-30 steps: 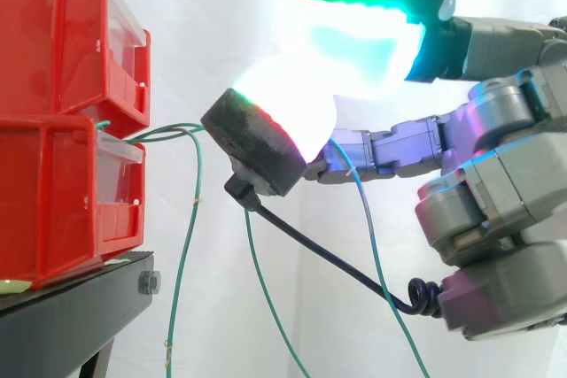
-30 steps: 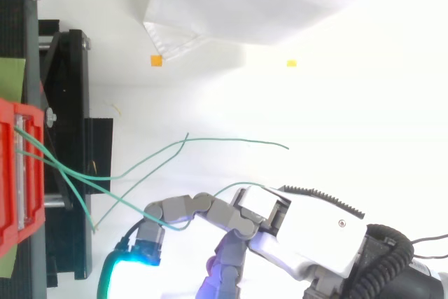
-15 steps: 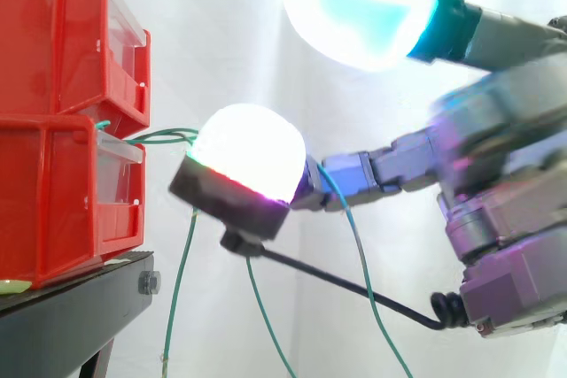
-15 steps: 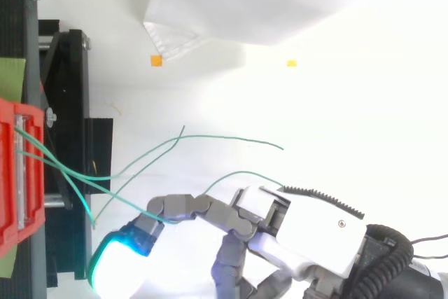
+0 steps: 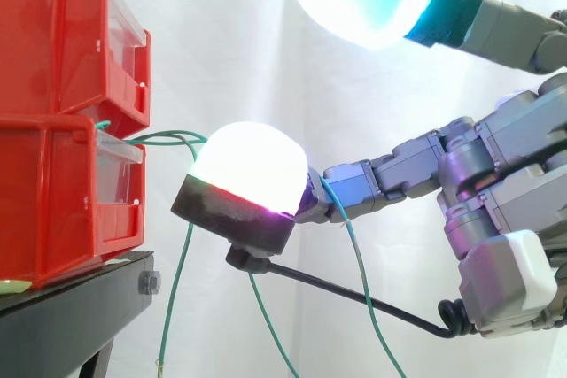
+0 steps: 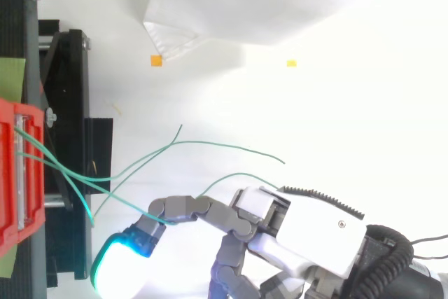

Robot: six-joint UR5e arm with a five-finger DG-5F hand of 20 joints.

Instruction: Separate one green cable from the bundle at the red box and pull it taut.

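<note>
Red bins (image 5: pixel 62 130) are stacked on a black stand (image 5: pixel 71 316) before a white curtain (image 5: pixel 230 42). Green cables (image 6: pixel 126 169) leave the lower bin's front and hang slack. The white surface below bears an orange tab (image 6: pixel 156 61) and a yellow tab (image 6: pixel 291 63). The hand (image 6: pixel 308 225) is spread, with one draped cable (image 5: pixel 354 254) lying across an outstretched finger.
</note>
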